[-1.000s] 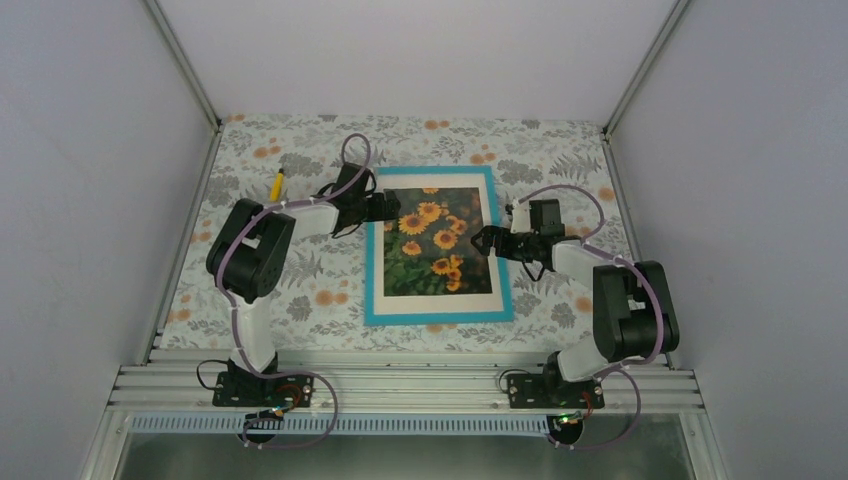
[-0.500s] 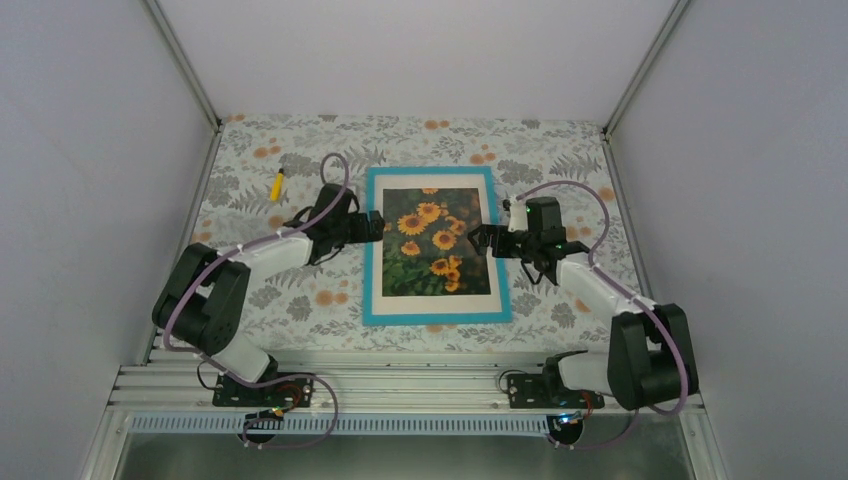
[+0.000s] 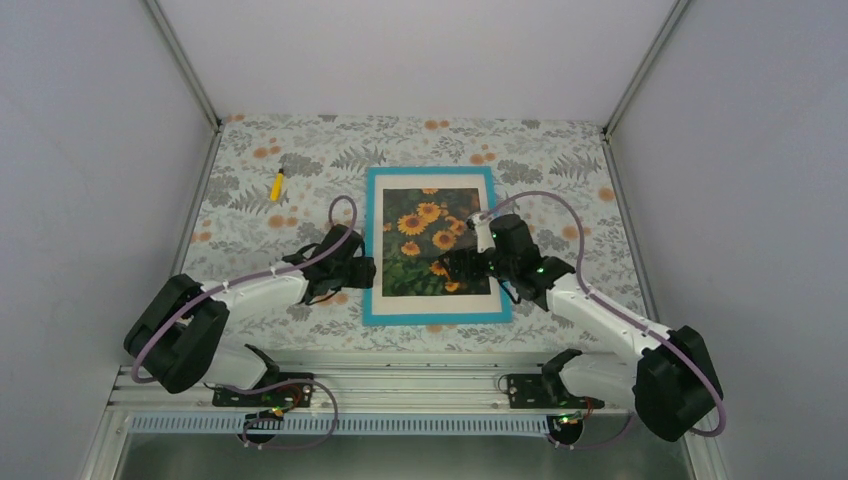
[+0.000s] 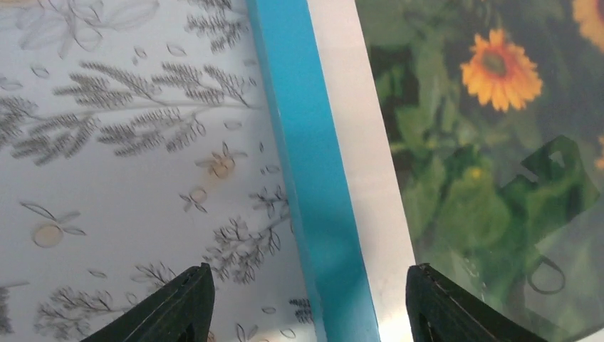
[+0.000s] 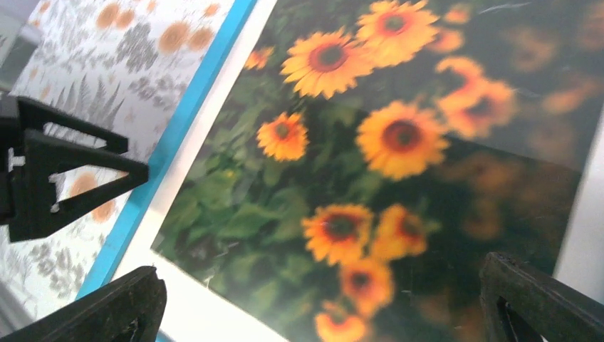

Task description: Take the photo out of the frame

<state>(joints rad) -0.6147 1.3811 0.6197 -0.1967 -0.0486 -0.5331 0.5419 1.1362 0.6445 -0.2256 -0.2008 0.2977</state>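
Note:
The frame [image 3: 430,172], turquoise-bordered, lies flat mid-table with the sunflower photo [image 3: 420,235] inside it behind a white mat [image 4: 363,164]. My left gripper [image 3: 368,272] hangs over the frame's left side near its front corner. In the left wrist view the gripper [image 4: 310,303] is open, its fingers straddling the blue border [image 4: 306,164] without touching it, with the photo [image 4: 470,142] on the right. My right gripper [image 3: 455,265] hovers over the photo's lower right part. Seen from the right wrist, this gripper [image 5: 324,306] is open above the photo [image 5: 370,178], with nothing between its fingers.
A yellow pen [image 3: 277,185] lies on the floral tablecloth [image 3: 250,230] at the back left. Grey walls close in the table on three sides. The left gripper [image 5: 64,167] also shows beside the frame border [image 5: 185,114] in the right wrist view.
The left arm slid toward the near end of the frame's left edge, and its jaws narrowed a little. The right gripper moved from beside the frame's right edge to over the photo.

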